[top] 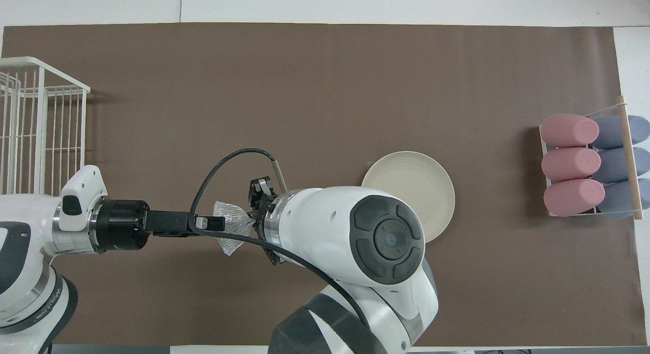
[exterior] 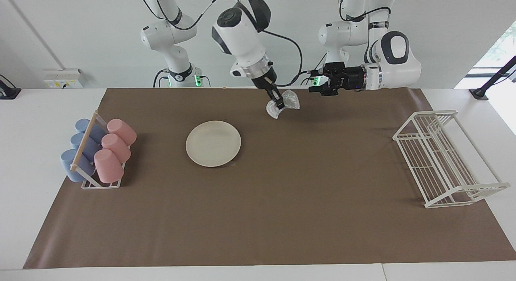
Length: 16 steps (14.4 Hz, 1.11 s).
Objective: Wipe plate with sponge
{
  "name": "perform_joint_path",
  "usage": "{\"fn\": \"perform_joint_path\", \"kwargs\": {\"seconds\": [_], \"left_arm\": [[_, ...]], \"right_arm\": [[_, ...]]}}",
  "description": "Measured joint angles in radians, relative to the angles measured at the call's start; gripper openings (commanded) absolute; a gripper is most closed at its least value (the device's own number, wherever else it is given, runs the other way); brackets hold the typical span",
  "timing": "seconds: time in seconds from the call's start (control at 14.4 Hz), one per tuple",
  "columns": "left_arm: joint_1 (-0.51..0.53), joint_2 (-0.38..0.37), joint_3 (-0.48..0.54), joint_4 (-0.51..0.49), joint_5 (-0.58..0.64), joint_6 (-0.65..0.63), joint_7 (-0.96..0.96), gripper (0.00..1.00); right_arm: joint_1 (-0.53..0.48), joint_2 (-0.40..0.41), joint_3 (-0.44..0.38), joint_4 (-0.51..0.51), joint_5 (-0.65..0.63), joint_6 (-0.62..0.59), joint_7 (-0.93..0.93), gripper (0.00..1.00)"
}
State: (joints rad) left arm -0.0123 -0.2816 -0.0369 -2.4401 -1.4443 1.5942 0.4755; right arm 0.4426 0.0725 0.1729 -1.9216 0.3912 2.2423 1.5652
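My right tool [exterior: 278,104] was clamped shut on the sponge [exterior: 284,103], carrying it in the air above the mat [exterior: 282,192], toward the left arm's end from the plate [exterior: 213,143]. I gripped the sponge by one edge so that most of the pad hung free as a wiping face. My left tool [exterior: 316,82] stood open and empty just beside the sponge, clear of it. The plate lay flat on the mat, unwiped, beside the cups [exterior: 98,150].
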Motion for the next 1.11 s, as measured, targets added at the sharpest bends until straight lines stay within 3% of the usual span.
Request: {"fn": "perform_joint_path", "kwargs": {"seconds": [0.21,0.42,0.83,1.11], "left_arm": [[0.001,0.000,0.001,0.011,0.068,0.011,-0.011,1.00],[0.005,0.000,0.006,0.044,0.192,0.058,-0.069,1.00],[0.021,-0.001,0.014,0.210,0.658,0.083,-0.326,1.00],[0.021,-0.001,0.014,0.243,0.874,0.086,-0.386,1.00]], "right_arm": [[-0.097,0.003,-0.003,-0.169,0.000,0.051,-0.275,0.00],[-0.157,-0.001,-0.003,-0.310,0.000,0.171,-0.421,0.00],[-0.224,-0.033,-0.001,-0.423,0.000,0.176,-0.516,0.00],[-0.225,-0.024,0.003,-0.474,0.000,0.210,-0.548,0.00]]}}
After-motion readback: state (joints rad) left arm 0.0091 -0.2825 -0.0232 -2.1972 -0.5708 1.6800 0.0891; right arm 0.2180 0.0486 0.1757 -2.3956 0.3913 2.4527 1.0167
